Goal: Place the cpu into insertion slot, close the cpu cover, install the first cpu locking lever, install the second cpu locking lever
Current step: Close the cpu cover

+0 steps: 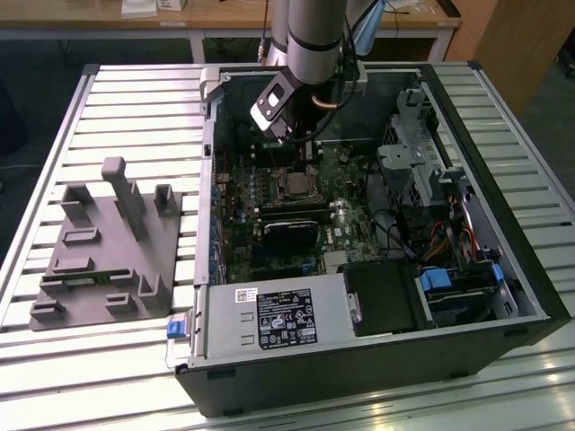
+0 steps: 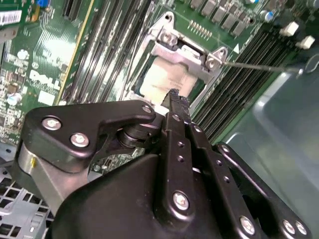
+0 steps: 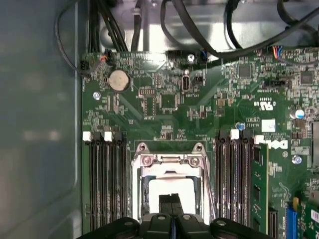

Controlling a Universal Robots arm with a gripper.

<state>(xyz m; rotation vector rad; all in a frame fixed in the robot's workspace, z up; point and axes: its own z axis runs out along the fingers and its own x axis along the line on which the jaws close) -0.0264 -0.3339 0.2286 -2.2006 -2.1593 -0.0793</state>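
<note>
My gripper (image 1: pixel 300 151) hangs inside the open computer case, just above the insertion slot (image 1: pixel 292 183) on the green board. In both wrist views its black fingers are pressed together with nothing between them, and the gripper (image 2: pixel 174 95) tip points at the cpu (image 2: pixel 157 82), whose pale metal face lies in the socket. The silver cpu cover (image 2: pixel 185 54) frames the chip. In the first wrist view the gripper (image 3: pixel 171 200) sits over the cpu (image 3: pixel 169 186) inside the cpu cover (image 3: pixel 167 162) window. A thin wire locking lever (image 2: pixel 259 65) sticks out sideways from the socket corner.
Black memory slots (image 3: pixel 105 179) flank the socket on both sides. Cables (image 3: pixel 199 30) run across the case wall beyond the board. A black card (image 1: pixel 289 226) and a power supply (image 1: pixel 269 319) sit nearer the case front. A grey fixture (image 1: pixel 108 242) stands on the table at the exterior view's left.
</note>
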